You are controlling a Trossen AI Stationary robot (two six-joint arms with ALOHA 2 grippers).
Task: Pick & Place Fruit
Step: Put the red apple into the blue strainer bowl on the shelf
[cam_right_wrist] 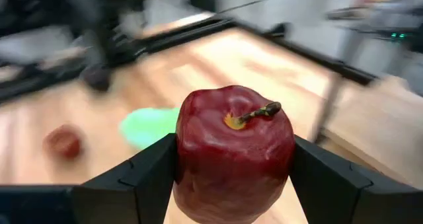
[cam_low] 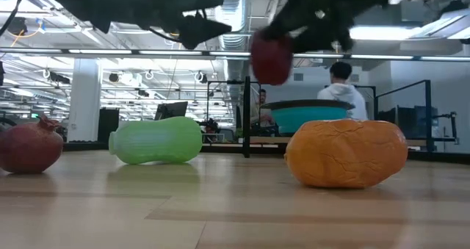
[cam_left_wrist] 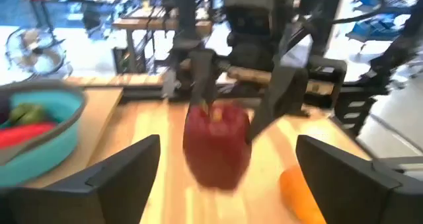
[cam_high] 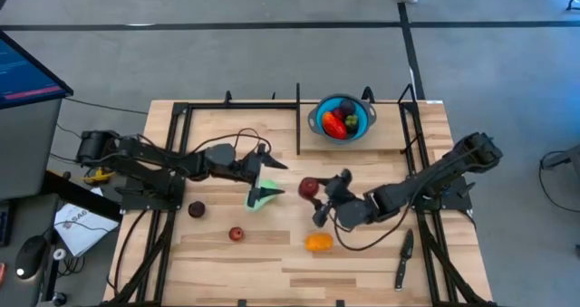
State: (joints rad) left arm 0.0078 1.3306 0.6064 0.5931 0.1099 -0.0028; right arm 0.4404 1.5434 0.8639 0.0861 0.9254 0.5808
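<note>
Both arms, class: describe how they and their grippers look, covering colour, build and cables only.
The left arm and right arm are dark, jointed and slim, with black cables trailing alongside. The left gripper and right gripper each end in two flat, dark, angular fingers. No markings can be made out.

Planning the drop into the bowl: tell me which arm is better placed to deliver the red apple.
Right. Its tool is shut on the red apple, lifted off the table, with the blue bowl nearby. The left tool is open, holding nothing, above the pale green fruit.
</note>
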